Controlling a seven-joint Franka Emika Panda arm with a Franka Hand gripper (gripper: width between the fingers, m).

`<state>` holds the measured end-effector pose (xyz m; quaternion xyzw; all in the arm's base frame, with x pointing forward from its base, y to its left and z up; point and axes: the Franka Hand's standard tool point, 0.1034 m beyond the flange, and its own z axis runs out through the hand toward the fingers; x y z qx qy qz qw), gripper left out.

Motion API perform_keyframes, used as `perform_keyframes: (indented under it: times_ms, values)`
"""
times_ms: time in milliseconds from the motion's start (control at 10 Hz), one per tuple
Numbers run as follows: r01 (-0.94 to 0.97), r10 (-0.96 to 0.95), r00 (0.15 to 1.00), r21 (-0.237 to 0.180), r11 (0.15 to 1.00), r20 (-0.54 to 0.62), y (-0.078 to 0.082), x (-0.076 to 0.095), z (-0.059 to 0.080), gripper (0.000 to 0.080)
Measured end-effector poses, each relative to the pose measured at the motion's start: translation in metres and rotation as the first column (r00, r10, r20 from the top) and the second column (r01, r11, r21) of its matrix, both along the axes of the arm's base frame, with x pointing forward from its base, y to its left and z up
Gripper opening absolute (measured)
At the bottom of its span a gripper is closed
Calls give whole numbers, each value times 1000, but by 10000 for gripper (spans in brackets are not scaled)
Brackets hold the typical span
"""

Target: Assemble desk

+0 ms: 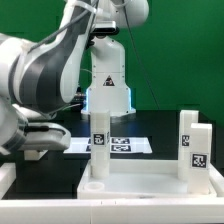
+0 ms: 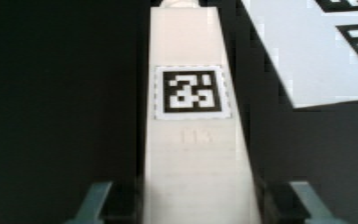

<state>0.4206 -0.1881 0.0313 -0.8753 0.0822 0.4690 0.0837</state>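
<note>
- Exterior view shows the robot arm filling the view's left and far side, its grey and white links bending over the black counter.
- The desk panel lies flat at the near side of the counter, toward the exterior view's right, white and wide.
- Three legs stand upright on it: one leg at the panel's left corner and two legs close together at its right end, each with a black-and-white tag.
- The marker board lies flat on the counter just beyond the panel.
- Wrist view shows a tagged leg running between the two fingers of the hand.
- The fingers stand beside the leg's sides; whether they grip it I cannot tell.
</note>
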Motion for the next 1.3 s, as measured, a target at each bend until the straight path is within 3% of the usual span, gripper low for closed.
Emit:
perform_keyframes:
  times_ms: [300,400,500,700,800,900,1100,1200,1300]
  values:
    - [31,-29,998,-31,999,51,16,32,65,287]
    - [18,-15,996,-33,999,89,20,42,79,287]
    - [19,-15,995,-39,999,103,18,41,73,287]
    - [2,22,965,-89,996,263,14,57,66,287]
    - [-32,78,932,-133,991,354,21,59,52,287]
    - [-19,77,913,-148,989,400,33,66,55,287]
    - [62,44,824,-167,984,565,45,121,109,287]
    - [75,46,802,-176,982,596,48,136,130,287]
    - [69,68,760,-184,981,647,44,147,135,287]
